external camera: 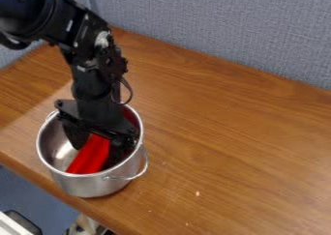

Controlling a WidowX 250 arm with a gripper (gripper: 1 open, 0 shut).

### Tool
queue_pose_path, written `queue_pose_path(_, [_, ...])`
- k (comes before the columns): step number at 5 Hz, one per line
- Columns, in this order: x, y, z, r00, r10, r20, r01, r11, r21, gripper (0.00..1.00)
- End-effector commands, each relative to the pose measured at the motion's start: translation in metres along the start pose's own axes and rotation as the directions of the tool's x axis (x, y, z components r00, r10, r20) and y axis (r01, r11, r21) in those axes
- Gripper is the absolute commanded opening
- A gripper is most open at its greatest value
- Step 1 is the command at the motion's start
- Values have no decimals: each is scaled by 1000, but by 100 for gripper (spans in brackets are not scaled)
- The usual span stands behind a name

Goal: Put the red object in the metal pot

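A: Where's the red bar (88,155)?

B: Inside the metal pot (52,164), lying slanted right below the pincer (93,132), which reaches straight down into the pot.

A: Is it gripped?

B: The jaws look spread wide on either side of its upper end. Seemingly the placing is done; only lifting clear of the pot remains.

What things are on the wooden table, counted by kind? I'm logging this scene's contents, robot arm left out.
Metal pot: 1
Red object, a bar lying inside the pot: 1
Total: 2
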State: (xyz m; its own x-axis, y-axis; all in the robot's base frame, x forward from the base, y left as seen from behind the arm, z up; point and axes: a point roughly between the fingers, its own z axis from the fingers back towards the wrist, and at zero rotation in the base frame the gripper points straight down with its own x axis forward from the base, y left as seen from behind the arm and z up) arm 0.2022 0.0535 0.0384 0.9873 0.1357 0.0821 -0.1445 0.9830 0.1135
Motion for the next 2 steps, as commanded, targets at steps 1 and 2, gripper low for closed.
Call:
queue_pose_path(1, [11, -2, 13, 998, -7, 55, 7, 1000, -2, 100])
queue_pose_path(2, [11, -3, 15, 998, -5, 61, 5, 1000, -3, 100])
